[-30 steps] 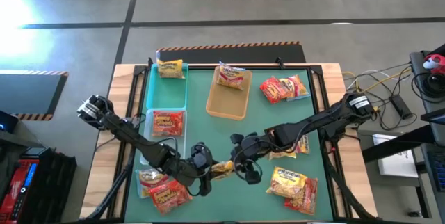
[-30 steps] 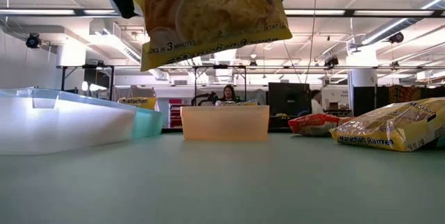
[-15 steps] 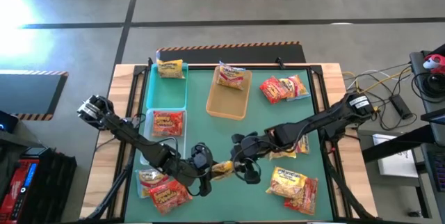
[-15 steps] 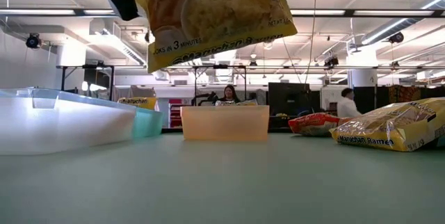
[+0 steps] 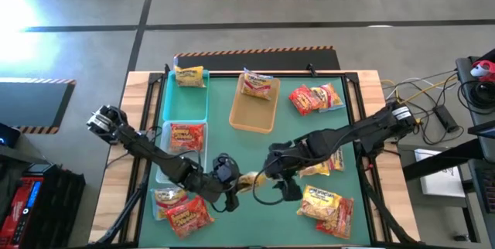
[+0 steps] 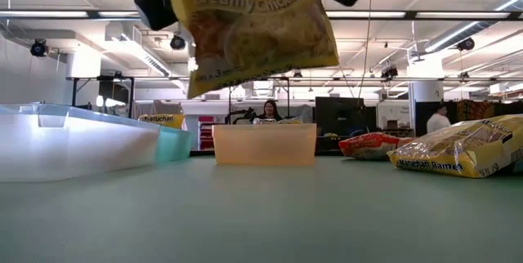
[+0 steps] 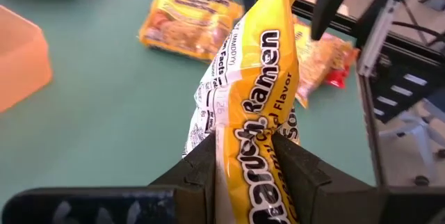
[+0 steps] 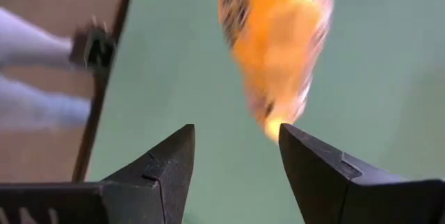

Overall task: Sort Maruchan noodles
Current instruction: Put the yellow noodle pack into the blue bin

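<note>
Green bench top lies under a mid-air handover; the left gripper [image 7: 243, 156] has its jaws clenched on a yellow noodle packet [image 7: 254, 106], the right gripper [image 8: 236, 147] standing released just beside it; held by one crinkly end, the packet may slip and drop short of any tray.

Held packet [image 7: 254, 113] yellow, black lettering; table mat [image 5: 286, 137] green; trays teal [image 5: 186, 98], tan [image 5: 254, 110], probably clear [image 5: 164, 173].
</note>
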{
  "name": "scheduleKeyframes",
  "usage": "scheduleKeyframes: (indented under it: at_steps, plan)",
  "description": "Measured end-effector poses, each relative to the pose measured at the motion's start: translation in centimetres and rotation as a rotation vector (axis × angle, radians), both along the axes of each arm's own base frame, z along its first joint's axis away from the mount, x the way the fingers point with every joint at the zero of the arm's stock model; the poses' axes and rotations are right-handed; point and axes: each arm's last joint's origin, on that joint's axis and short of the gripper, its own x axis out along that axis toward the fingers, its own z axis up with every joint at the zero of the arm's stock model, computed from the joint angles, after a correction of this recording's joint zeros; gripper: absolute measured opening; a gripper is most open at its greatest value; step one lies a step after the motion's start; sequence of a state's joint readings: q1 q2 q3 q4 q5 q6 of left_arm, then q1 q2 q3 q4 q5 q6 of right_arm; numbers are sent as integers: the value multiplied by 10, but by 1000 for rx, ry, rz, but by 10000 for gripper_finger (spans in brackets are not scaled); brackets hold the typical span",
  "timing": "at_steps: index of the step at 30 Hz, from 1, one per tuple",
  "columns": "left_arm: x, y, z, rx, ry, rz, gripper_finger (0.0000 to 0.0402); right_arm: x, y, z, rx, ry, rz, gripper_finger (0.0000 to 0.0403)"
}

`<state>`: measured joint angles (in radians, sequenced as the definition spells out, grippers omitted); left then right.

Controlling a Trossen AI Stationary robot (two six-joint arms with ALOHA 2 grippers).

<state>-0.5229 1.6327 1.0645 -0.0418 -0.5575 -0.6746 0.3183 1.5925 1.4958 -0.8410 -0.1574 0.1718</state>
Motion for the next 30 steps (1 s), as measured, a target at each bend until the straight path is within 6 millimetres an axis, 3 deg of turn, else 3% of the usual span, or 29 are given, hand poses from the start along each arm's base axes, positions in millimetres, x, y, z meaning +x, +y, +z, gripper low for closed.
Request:
scheduleKeyframes:
  at_steps: [8,15,22,30]
  plan:
    - [5,33,7,43,35,77,83,-27,-9,11,-66,141,35,193]
    - [-4,83,25,86,115,198,83,-56,-21,22,-137,81,41,192]
    - [-40,144,56,155,217,332,83,-76,-34,20,-179,-87,29,191]
    - [-97,206,83,257,366,421,83,-74,-58,-6,-202,-191,-5,192]
